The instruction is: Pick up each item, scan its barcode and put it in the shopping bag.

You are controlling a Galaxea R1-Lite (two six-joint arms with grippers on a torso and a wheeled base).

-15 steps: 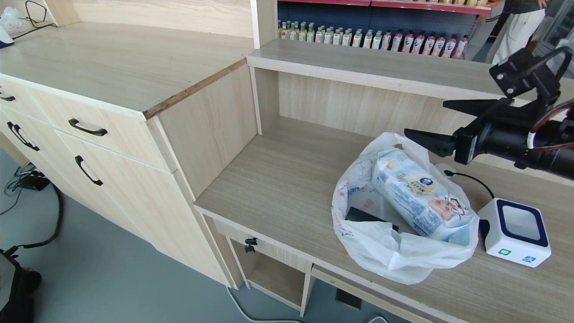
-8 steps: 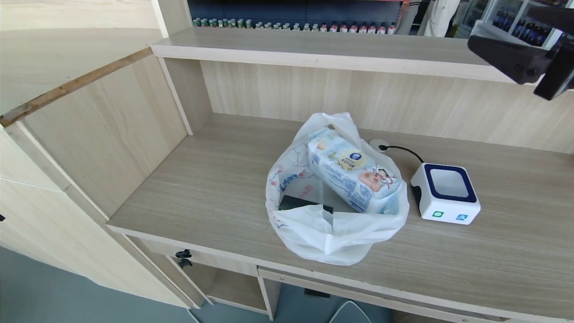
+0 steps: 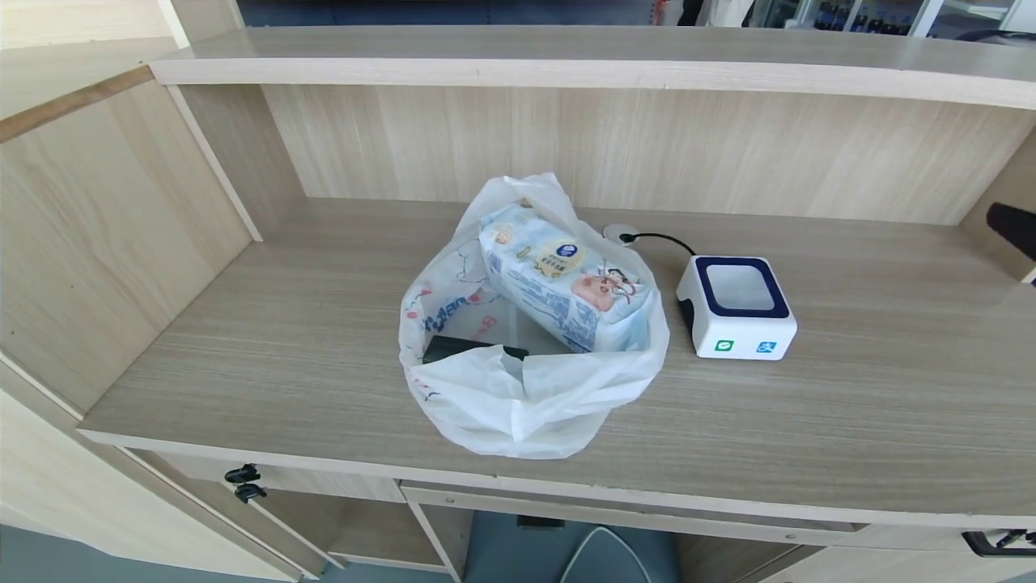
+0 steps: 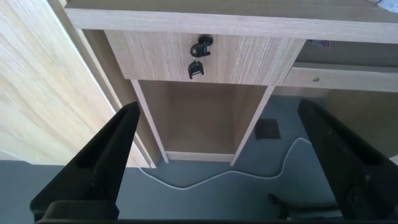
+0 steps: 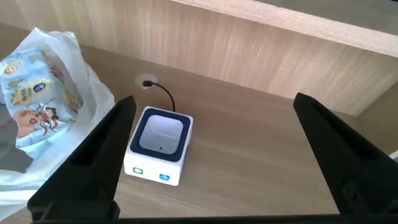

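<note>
a shop checkout: wooden counter point(image 3: 850, 405), barcode scanner point(image 3: 736, 306), shopping bag point(image 3: 518, 397).

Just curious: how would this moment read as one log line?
wipes pack: in shopping bag | scanner: beside bag | left gripper: open | right gripper: open

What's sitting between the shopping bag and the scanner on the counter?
Nothing: in the head view, only a narrow strip of bare counter separates the shopping bag from the scanner.

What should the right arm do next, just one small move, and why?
Probably draw the open right claw back to rest: the wipes pack and a dark item already lie in the shopping bag beside the scanner.
</note>
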